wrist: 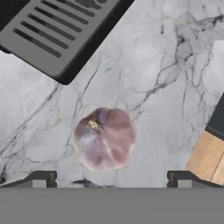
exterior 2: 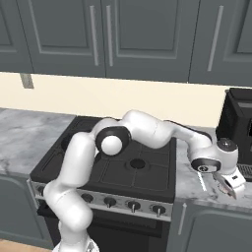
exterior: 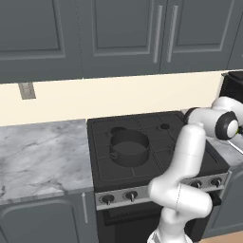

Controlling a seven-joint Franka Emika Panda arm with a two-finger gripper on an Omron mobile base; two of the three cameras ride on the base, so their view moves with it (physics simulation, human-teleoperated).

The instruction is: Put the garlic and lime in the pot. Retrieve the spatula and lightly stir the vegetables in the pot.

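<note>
The garlic (wrist: 104,139) lies closest to the hand camera, one pale pinkish bulb with its dry stem tip turned up, resting on the marble counter (wrist: 148,65). The claw (wrist: 111,180) hangs just over it with its jaws spread wide, one dark fingertip (wrist: 40,179) to each side of the bulb, neither touching it, nothing held. In the right base view the claw (exterior 2: 230,188) sits low over the counter strip right of the stove, at the end of the outstretched white arm.

Beyond the garlic in the hand view, a dark slotted grille (wrist: 52,30) of an appliance lies on the counter, well apart from the bulb, and a wood-coloured patch (wrist: 208,159) of floor shows past the counter's edge. The right base view shows that black appliance (exterior 2: 238,129) standing against the wall behind the claw.

Further out, one pot (exterior: 128,147) sits on the front left burner of the black stove (exterior: 142,180); it is round, dark grey, with side handles, and its inside looks bare as far as the left base view shows. Five knobs (exterior 2: 134,205) line the stove front in the right base view. Grey cabinets (exterior: 118,33) hang above the cream wall, with one outlet plate (exterior: 27,90) on it
</note>
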